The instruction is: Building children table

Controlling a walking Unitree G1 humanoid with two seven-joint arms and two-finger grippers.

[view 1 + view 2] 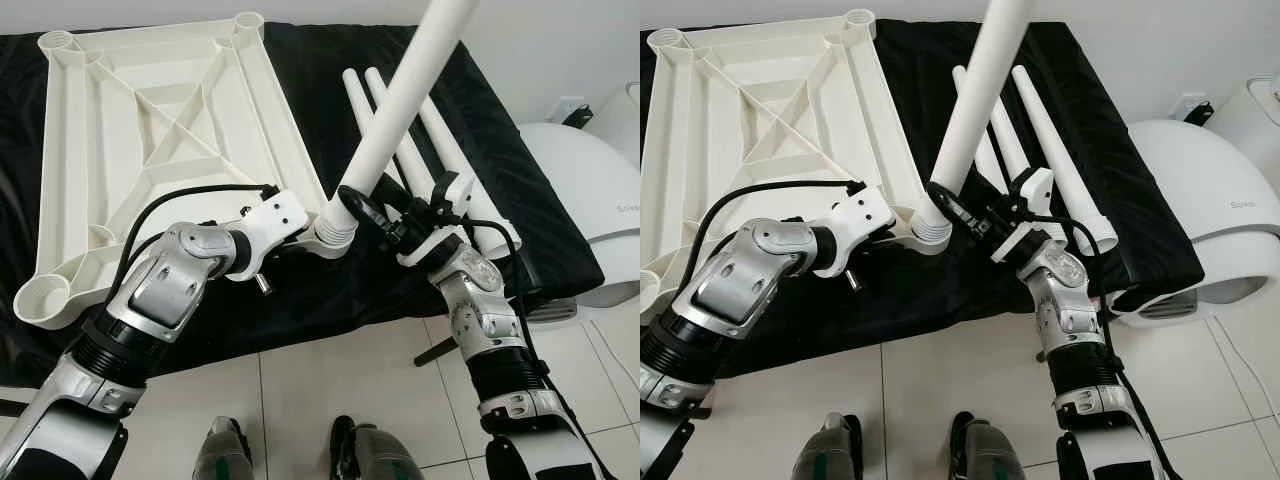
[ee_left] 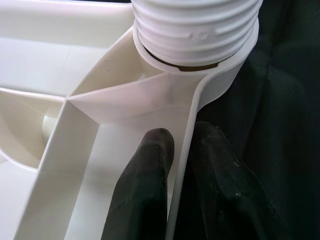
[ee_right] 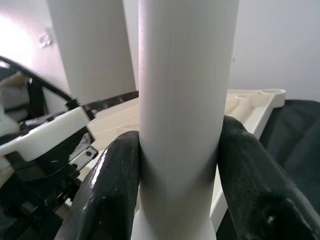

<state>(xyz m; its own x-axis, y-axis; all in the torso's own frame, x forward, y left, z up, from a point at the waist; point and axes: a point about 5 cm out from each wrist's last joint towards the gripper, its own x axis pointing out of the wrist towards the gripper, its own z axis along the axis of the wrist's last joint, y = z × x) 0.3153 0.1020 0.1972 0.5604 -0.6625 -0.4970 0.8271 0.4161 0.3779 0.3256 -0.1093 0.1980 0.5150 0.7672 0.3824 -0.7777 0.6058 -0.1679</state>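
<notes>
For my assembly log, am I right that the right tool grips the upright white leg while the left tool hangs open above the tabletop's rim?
Not quite. The right tool does grip the upright white leg, but the left tool is not open above the rim: the left wrist view shows its fingers pinched on the tabletop's rim wall, just below the threaded corner socket.

A white plastic tabletop (image 1: 150,130) is laid upside down on a black-covered bench (image 1: 300,290), its ribbed underside and round corner sockets turned up. One white tube leg (image 1: 405,95) is stood tilted in the near corner socket (image 2: 195,40), its threaded end seated there. Three more white legs (image 1: 1040,150) are laid side by side just beside the tabletop.
</notes>
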